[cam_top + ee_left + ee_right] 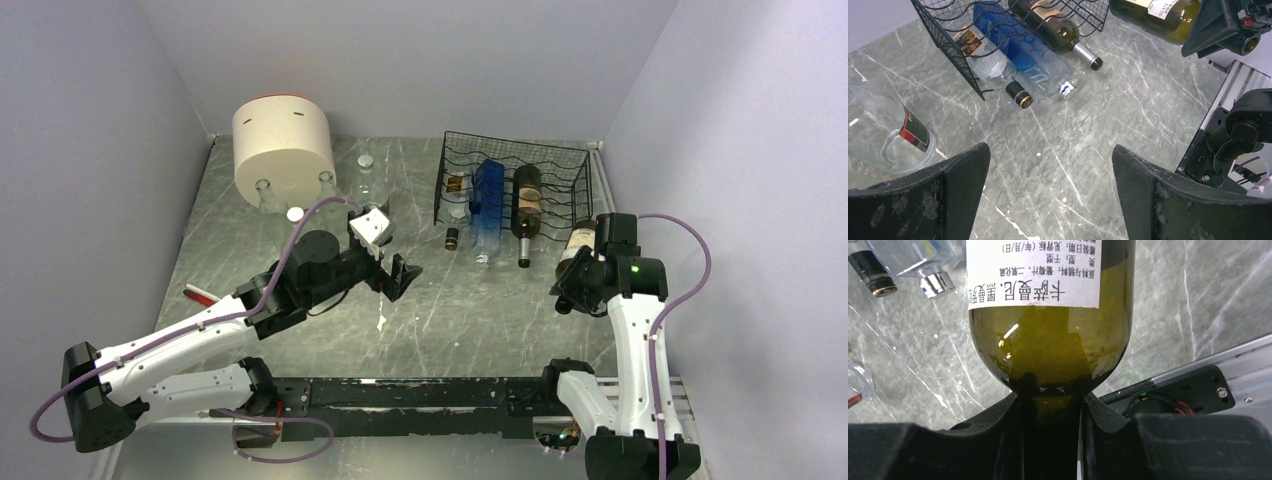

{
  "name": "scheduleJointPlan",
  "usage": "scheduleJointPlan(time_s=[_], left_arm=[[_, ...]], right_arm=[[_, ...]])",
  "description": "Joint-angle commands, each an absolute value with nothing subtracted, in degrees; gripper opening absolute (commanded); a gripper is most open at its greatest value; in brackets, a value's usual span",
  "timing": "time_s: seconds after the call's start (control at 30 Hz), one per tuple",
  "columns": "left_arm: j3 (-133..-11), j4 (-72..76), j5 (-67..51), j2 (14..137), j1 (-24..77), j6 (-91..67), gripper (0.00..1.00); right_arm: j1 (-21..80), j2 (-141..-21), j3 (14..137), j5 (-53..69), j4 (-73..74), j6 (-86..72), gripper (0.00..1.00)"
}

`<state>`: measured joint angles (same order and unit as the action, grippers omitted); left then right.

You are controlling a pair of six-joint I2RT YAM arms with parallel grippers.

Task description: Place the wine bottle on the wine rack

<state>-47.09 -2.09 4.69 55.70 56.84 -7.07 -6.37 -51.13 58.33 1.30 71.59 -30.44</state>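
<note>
The black wire wine rack stands at the back right and holds a clear bottle, a blue bottle and a dark wine bottle, necks pointing toward me. It also shows in the left wrist view. My right gripper is shut on the neck of a green wine bottle with a white label, held above the table just right of the rack's front. In the right wrist view the gripper clamps the neck below the bottle's shoulder. My left gripper is open and empty over the table's middle.
A cream cylindrical container stands at the back left with clear glass bottles beside it. One clear bottle with a red label is left of my left gripper. A red object lies at the left edge. White walls enclose the table.
</note>
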Motion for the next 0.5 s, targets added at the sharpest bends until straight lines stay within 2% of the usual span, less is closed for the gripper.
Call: scheduleJointPlan(time_s=[0.0,0.3,0.47], left_arm=[[-49.03,-2.26,5.69,55.1,57.39,-7.21,0.95],[-49.38,-3.08,7.08,54.89,57.65,-6.95,0.96],[-49.45,-3.26,7.6,54.73,57.83,-6.68,0.96]], right_arm=[[-6.68,-49.74,58.81,0.62,67.58,-30.53,0.0],[-6.68,-54.07,53.13,9.13,57.74,-26.12,0.0],[-6.68,-55.37,52.35,8.71,53.04,-22.34,0.0]])
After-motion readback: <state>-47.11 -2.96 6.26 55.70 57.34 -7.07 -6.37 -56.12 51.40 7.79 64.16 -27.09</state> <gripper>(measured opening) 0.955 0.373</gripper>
